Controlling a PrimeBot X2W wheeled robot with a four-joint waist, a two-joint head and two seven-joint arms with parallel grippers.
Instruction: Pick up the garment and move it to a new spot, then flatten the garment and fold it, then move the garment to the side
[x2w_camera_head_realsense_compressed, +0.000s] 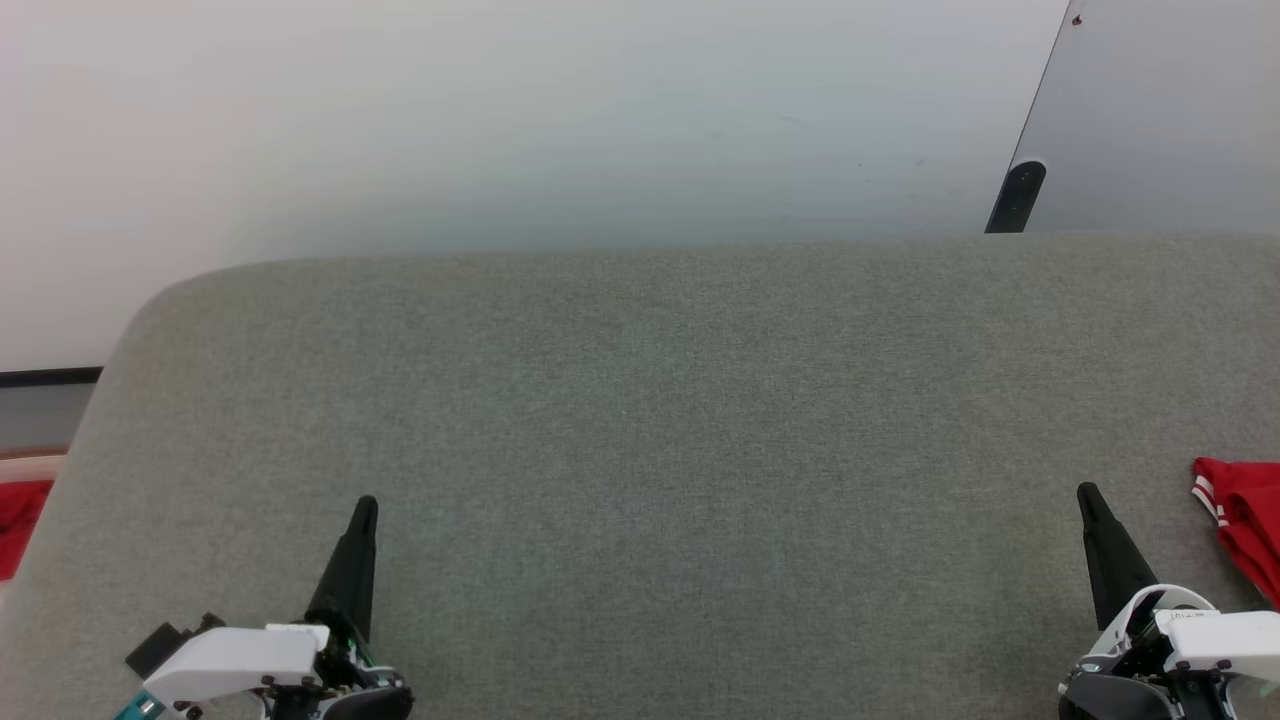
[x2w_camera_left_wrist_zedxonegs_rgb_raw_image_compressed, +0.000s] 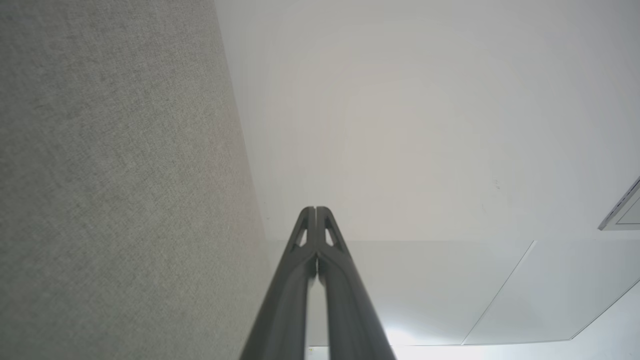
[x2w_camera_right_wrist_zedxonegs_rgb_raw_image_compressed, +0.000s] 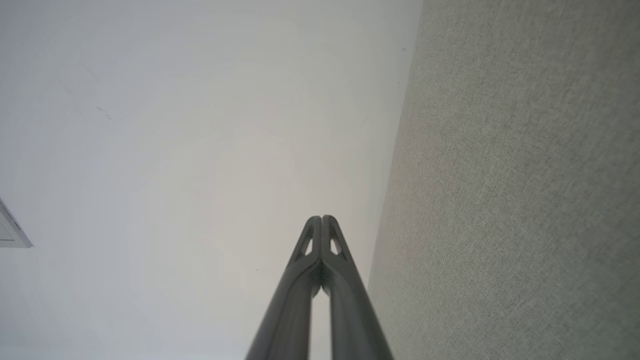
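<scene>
So the garment (x2w_camera_head_realsense_compressed: 1243, 520) sits at the far right edge of the grey bench (x2w_camera_head_realsense_compressed: 640, 400), just right of the right end effector (x2w_camera_head_realsense_compressed: 1090, 498), so that arm's way nearer. The left end effector (x2w_camera_head_realsense_compressed: 365, 508) is well apart from it. Both are pinched closed, holding nothing.

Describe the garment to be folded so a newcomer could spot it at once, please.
Start from the wide grey fabric surface before the robot. At the head view's right edge, just past the right gripper, the garment is the red cloth lying partly cut off. Its white-and-red striped trim sets it apart from the plain red cloth beyond the surface's left edge.
</scene>
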